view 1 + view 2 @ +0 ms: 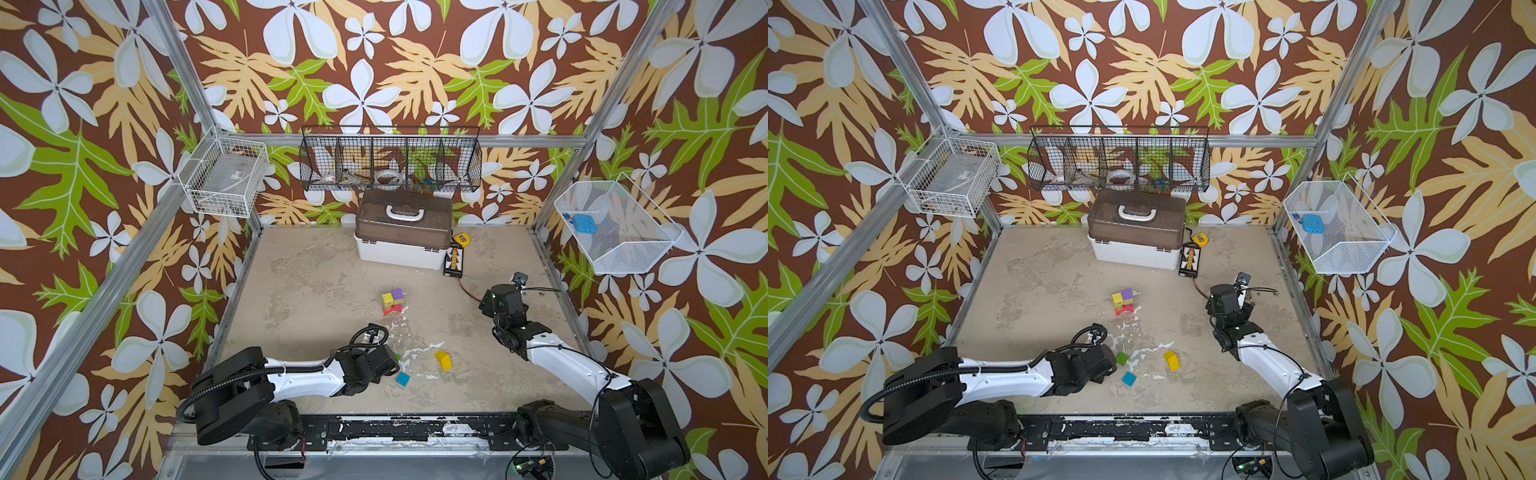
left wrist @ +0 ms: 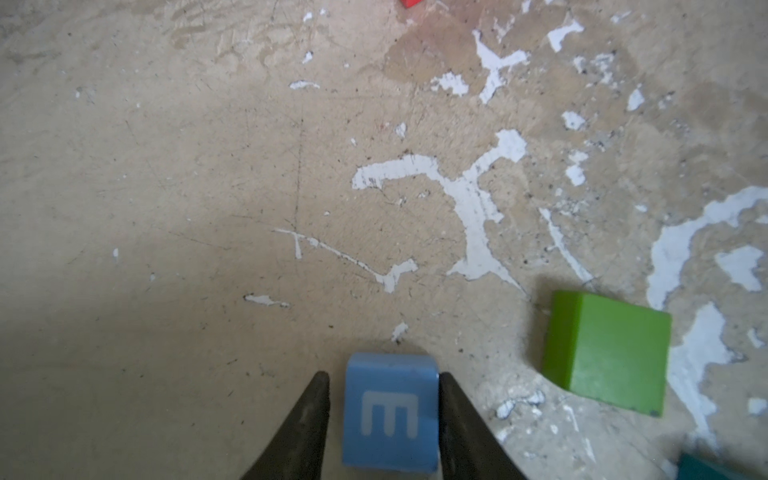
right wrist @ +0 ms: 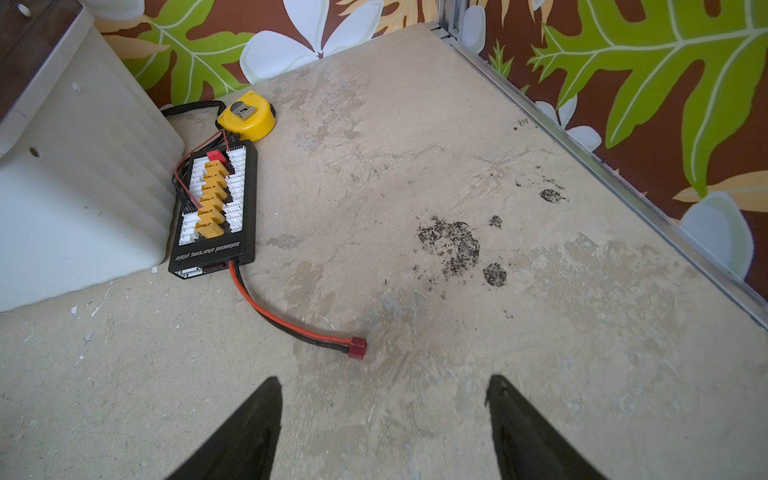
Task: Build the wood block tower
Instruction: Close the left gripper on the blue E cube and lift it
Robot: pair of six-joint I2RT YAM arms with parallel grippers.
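Left end effector [image 2: 384,374] is low over the near part of the surface [image 1: 311,291], its fingers [image 2: 457,424] straddling the blue block [image 2: 390,415], which carries a pale "E". One finger sits against the block's side and a thin sliver of surface shows at the other, so the clamp is not yet made. The block appears to rest on the surface, square to the fingers. Its flat faces are offered to the pads, which should stop it twisting on the lift. In both top views it is hidden under the wrist. The green cube [image 2: 606,353] lies just beside, clear of the fingers and turned at an angle. The teal cube [image 1: 1128,378] and the yellow block [image 1: 1171,360] lie loose nearby. The tower [image 1: 392,302] stands mid-surface, well apart: a red piece at the base, a yellow block on it, and yellow and purple cubes side by side on top. Judging by the loose blocks, this is an early stage. Right end effector [image 3: 384,379] has its fingers wide apart and empty, over bare surface near the red-black lead of the charging board [image 3: 214,208], beside the white box [image 1: 403,245]. It is probably held aside so the left arm has free passage to the tower. Risk: the footing on top is narrow, so placing calls for a level, centred set-down.
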